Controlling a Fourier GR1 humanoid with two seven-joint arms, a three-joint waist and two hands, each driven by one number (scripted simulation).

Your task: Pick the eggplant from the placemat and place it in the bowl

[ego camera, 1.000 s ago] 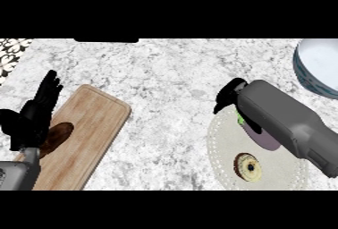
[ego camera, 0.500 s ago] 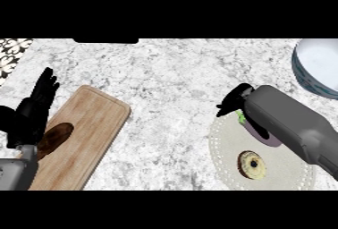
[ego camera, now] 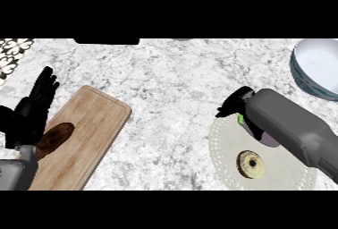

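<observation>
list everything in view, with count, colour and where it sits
counter: one, grey-white marble, across the view
cutting board: one, light wood, left
oval item: one, dark brown, on cutting board
placemat: one, pale, lower right
eggplant: one, purple, green stem, on placemat, mostly under right forearm
ring-shaped item: one, tan, on placemat
bowl: one, white and blue, upper right
patterned patch: one, black-white, top left corner
left hand: one, black, open, resting at left edge
right hand: one, black, over eggplant
</observation>
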